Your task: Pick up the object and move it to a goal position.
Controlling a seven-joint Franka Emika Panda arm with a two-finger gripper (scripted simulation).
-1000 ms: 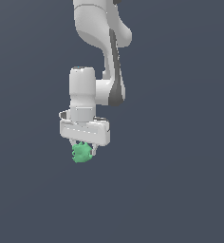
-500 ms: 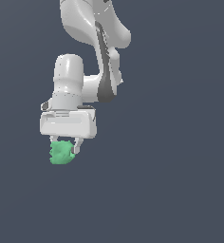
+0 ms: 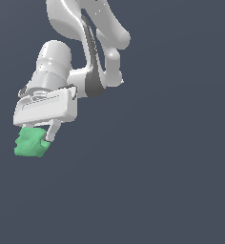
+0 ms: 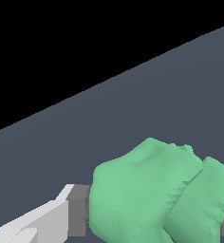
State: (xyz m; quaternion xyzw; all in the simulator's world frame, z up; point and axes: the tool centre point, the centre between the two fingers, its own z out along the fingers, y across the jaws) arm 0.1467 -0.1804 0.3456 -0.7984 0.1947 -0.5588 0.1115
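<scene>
Clamped jaws of the gripper [image 3: 35,136] hold the green object [image 3: 31,143] below the white hand, off any surface. It bulges past one finger [image 4: 52,220], so a tilted arm could let it twist or slip. The other finger is hidden; no goal marker shows.

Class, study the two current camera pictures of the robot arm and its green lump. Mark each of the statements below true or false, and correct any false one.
1. The gripper is shut on the green object. True.
2. The green object is a smooth, round ball. False: it is lumpy and irregular.
3. In the exterior view the green object hangs below the white gripper body. True.
4. The gripper sits toward the exterior view's right. False: it is toward the exterior view's left.
5. The wrist view shows a finger pad against the green object. True.
</scene>
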